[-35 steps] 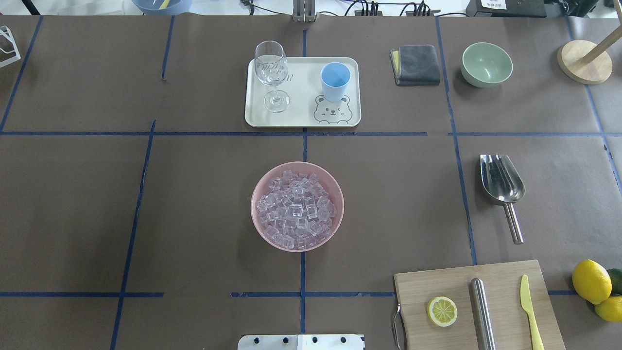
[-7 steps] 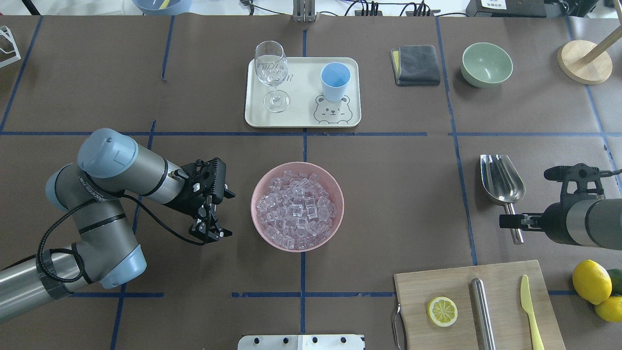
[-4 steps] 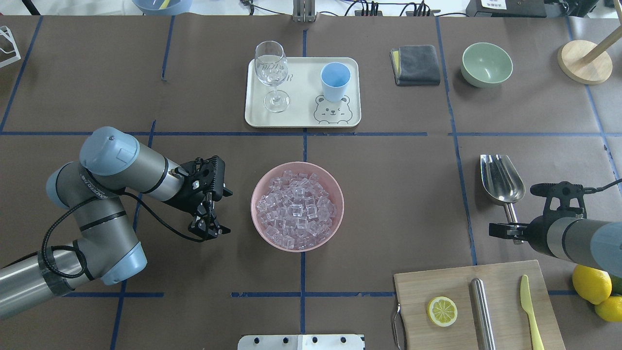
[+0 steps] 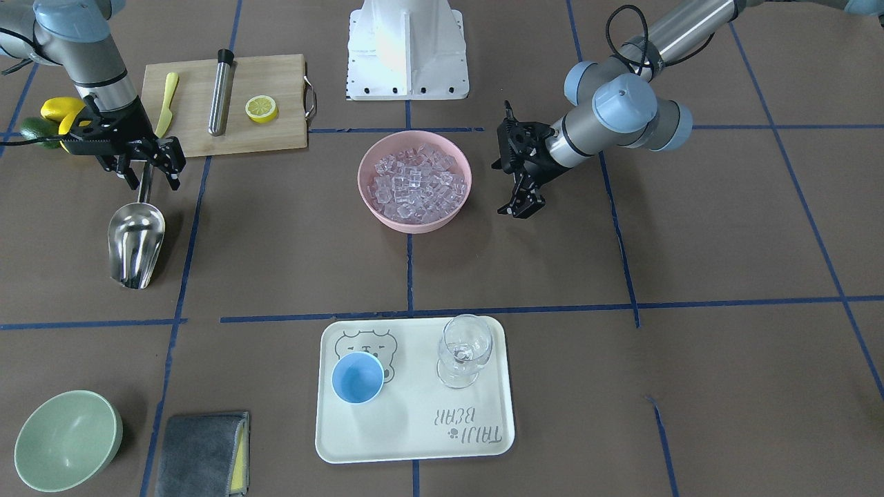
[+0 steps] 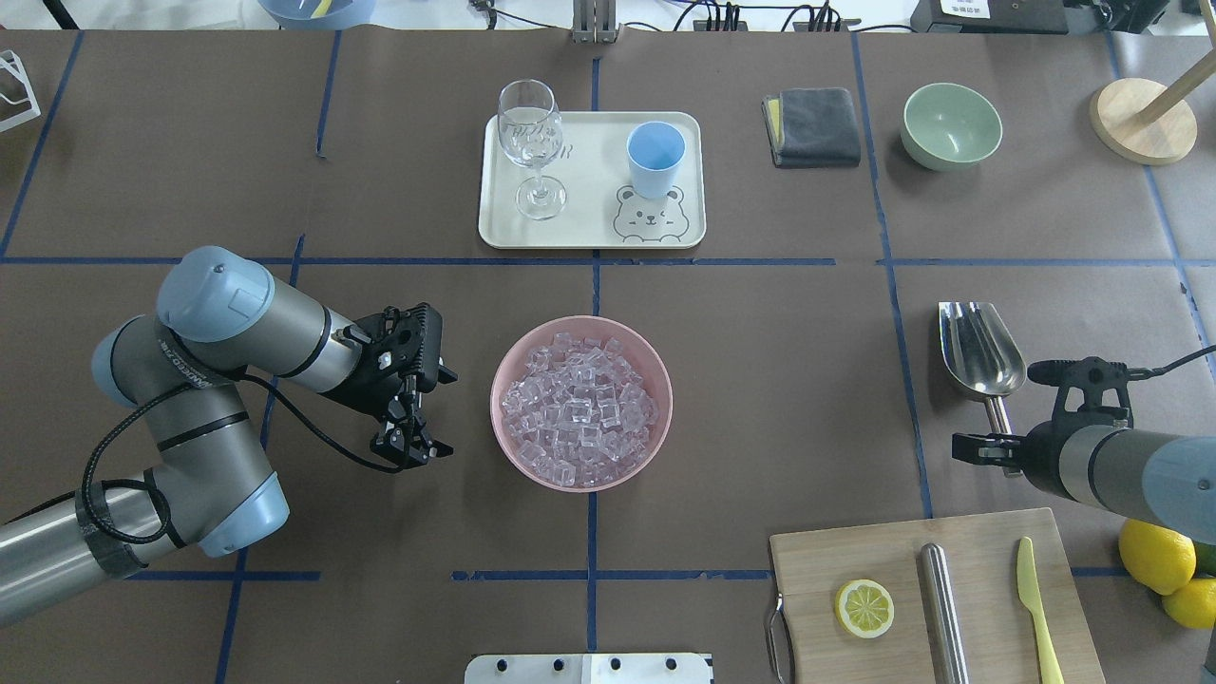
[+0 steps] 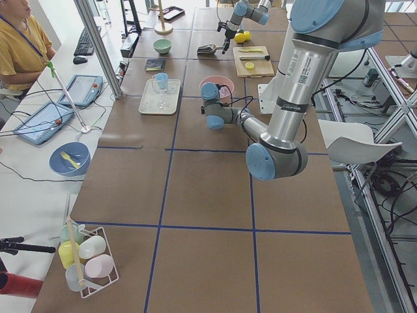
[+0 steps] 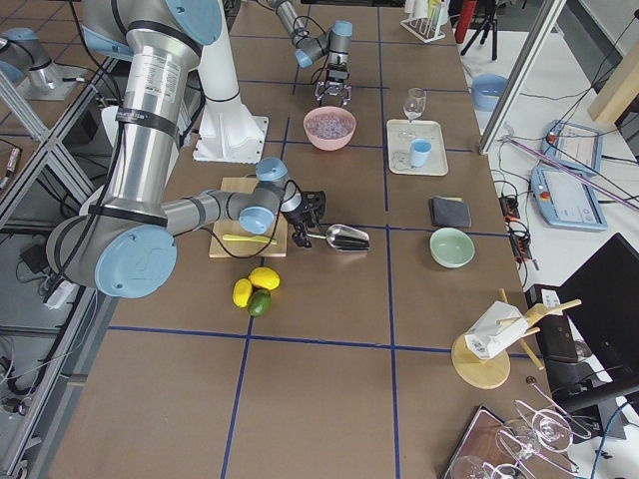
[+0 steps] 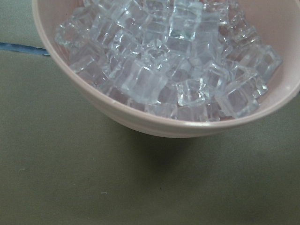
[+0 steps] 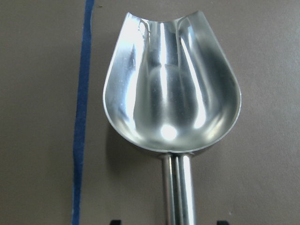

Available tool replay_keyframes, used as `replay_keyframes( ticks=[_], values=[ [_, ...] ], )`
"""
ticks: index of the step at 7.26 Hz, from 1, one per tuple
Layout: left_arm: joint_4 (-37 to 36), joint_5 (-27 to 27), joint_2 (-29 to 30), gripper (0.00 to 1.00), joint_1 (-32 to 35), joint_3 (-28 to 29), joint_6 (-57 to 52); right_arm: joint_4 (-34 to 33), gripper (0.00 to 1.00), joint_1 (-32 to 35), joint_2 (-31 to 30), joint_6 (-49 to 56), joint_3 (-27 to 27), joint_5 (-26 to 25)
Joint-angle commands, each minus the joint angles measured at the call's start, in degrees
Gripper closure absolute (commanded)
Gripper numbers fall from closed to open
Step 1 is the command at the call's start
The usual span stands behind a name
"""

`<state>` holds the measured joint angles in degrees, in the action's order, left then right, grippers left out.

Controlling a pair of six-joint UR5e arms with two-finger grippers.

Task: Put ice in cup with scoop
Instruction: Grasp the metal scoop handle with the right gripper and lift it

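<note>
The steel scoop (image 5: 978, 351) lies on the table at the right, trough away from the robot; the right wrist view shows its trough (image 9: 171, 93) empty. My right gripper (image 5: 988, 446) is open, low over the handle, with fingers on either side (image 4: 141, 172); I cannot tell if they touch it. The ice (image 5: 581, 408) fills a pink bowl (image 5: 494, 399) at the centre. My left gripper (image 5: 410, 446) is open and empty just left of that bowl (image 4: 519, 203); its wrist view shows the ice (image 8: 164, 61) close up. The light-blue cup (image 5: 655, 152) stands empty on the cream tray (image 5: 589, 228).
A wine glass (image 5: 530, 133) shares the tray. A grey cloth (image 5: 812, 125) and green bowl (image 5: 950, 123) sit at the far right. A cutting board (image 5: 988, 541) holds a lemon half, a steel cylinder and a yellow knife; lemons (image 5: 1154, 549) lie beside it.
Both arms came into view. Over the last second my right gripper moved left and down to straddle the scoop's handle. The left gripper had already come down beside the bowl.
</note>
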<state>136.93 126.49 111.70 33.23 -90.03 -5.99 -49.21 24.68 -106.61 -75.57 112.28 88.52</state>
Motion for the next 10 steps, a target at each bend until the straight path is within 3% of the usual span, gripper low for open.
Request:
replay_keyframes(
  ticks=[1, 3, 4, 5, 7, 10],
  values=[
    [0.0, -0.01, 0.09, 0.0, 0.0, -0.05, 0.01, 0.08, 1.0, 0.28, -0.7, 3.12, 0.22, 0.51],
    [0.0, 0.08, 0.0, 0.0, 0.0, -0.05, 0.01, 0.08, 1.0, 0.37, -1.67, 7.1, 2.31, 1.03],
    [0.17, -0.27, 0.0, 0.0, 0.0, -0.4, 0.01, -0.01, 1.0, 0.72, -2.63, 7.1, 6.68, 2.25],
    [0.18, -0.28, 0.09, 0.0, -0.09, -0.49, 0.01, -0.36, 1.0, 3.33, -2.29, 7.71, 9.34, 5.57],
    [0.17, -0.19, 0.18, 0.0, -0.27, -0.32, 0.36, -0.45, 1.0, 9.93, -0.54, 21.54, 11.64, 13.84],
    [0.26, -0.19, 1.59, 0.0, -0.36, -0.23, 0.63, -1.06, 1.0, 6.19, 5.95, 32.98, 11.3, 16.25]
  ],
)
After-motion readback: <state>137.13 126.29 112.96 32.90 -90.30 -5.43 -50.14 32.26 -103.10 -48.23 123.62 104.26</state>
